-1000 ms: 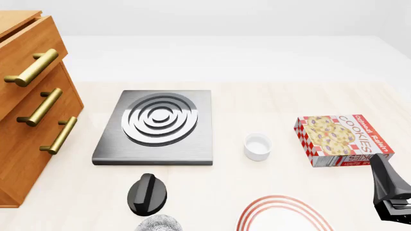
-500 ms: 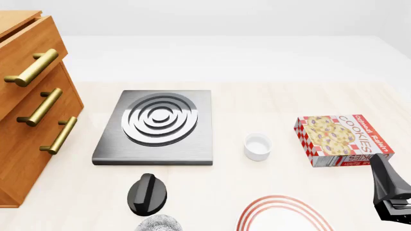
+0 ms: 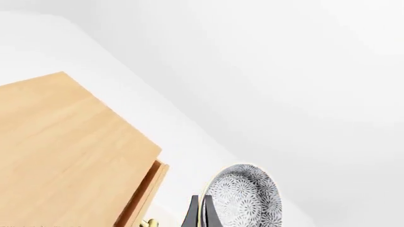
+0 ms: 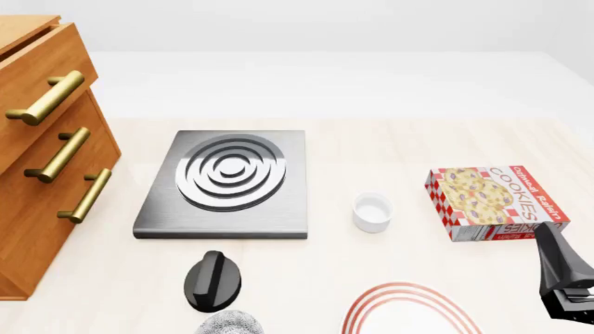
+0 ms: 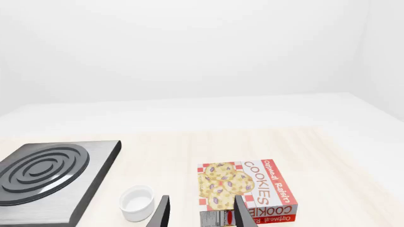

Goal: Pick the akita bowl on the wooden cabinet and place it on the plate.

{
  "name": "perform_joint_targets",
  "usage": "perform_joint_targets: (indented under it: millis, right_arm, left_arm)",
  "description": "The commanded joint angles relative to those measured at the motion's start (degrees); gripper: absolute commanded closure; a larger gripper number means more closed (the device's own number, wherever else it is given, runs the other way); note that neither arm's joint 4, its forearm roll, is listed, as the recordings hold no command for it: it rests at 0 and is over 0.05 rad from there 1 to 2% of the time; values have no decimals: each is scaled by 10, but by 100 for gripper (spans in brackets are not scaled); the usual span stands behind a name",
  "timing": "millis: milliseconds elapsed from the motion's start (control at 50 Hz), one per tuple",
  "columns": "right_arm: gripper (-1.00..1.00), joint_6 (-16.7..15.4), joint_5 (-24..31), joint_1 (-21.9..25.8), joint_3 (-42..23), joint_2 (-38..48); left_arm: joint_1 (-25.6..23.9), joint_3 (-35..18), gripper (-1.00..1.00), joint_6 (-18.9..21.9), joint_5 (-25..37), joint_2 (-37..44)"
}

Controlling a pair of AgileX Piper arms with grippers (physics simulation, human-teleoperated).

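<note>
Off to the right of the wooden cabinet (image 3: 69,151), in front of its drawers: left gripper (image 3: 200,213), angled toward the back wall, jaws narrow and apparently pinched on the rim of the akita bowl (image 3: 245,197). Low at the table's right edge, near the cookie box (image 4: 496,202): right gripper (image 5: 202,215), jaws moderately wide, holding nothing. Partly cut off at the near edge: plate (image 4: 408,309), bare. Tipped on edge, off the cabinet: bowl white with dense grey speckled flowers.
</note>
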Motion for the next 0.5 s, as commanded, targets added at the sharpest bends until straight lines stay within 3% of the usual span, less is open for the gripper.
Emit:
perform_joint_targets:
  millis: [20, 500]
  right_arm:
    - [-100, 0, 0, 0, 0, 0]
    - [-100, 0, 0, 0, 0, 0]
  left_arm:
    - [-38, 1, 100, 4, 2, -7]
    - [-119, -5, 100, 17, 16, 2]
